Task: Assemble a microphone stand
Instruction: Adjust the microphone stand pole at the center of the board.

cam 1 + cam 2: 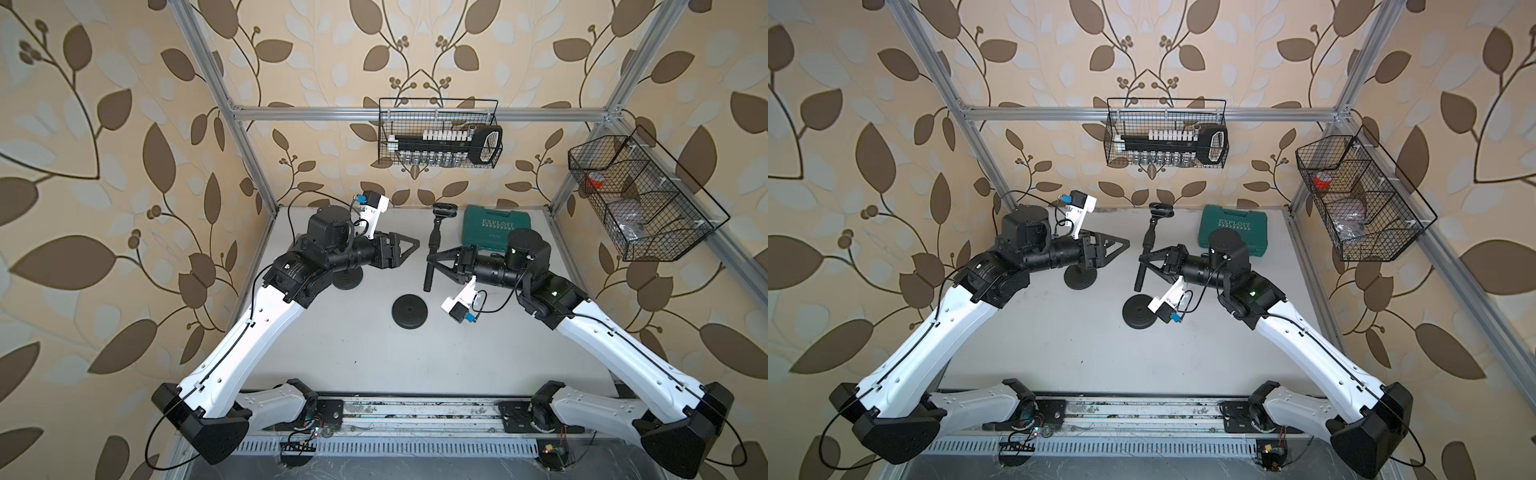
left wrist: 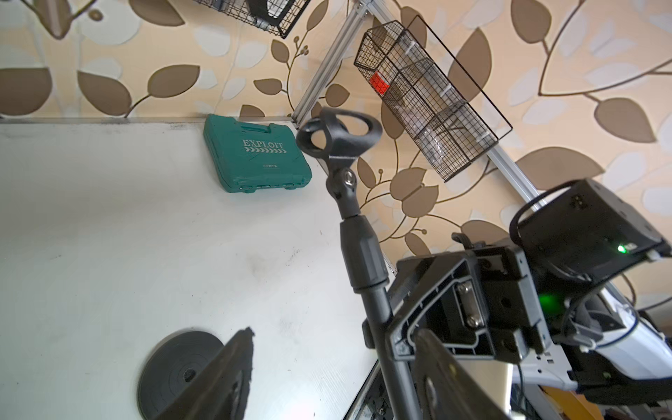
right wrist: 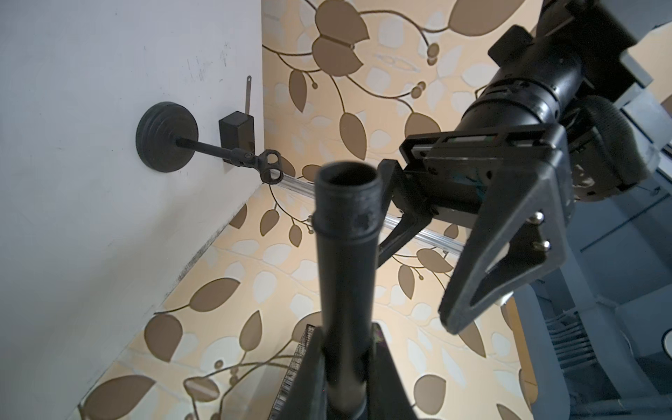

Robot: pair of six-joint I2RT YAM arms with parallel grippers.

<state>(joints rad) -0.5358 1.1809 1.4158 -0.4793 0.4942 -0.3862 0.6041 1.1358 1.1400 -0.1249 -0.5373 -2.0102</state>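
Note:
My right gripper (image 1: 432, 261) (image 1: 1144, 259) (image 3: 345, 367) is shut on a black stand pole (image 1: 434, 237) (image 2: 363, 254) (image 3: 345, 225). It holds the pole tilted above the table. The mic clip (image 1: 444, 209) (image 2: 338, 134) is at the pole's far end, and the hollow lower end (image 3: 345, 178) hangs free. A loose round black base (image 1: 410, 311) (image 1: 1140, 311) (image 2: 171, 367) lies flat on the table in front of the pole. My left gripper (image 1: 409, 249) (image 1: 1121, 247) (image 2: 334, 378) stands open and empty just left of the pole.
A second stand with its base (image 1: 347, 279) (image 3: 167, 136) stands under my left arm. A green tool case (image 1: 494, 226) lies at the back right. Wire baskets hang on the back rail (image 1: 438, 133) and on the right frame (image 1: 640, 199).

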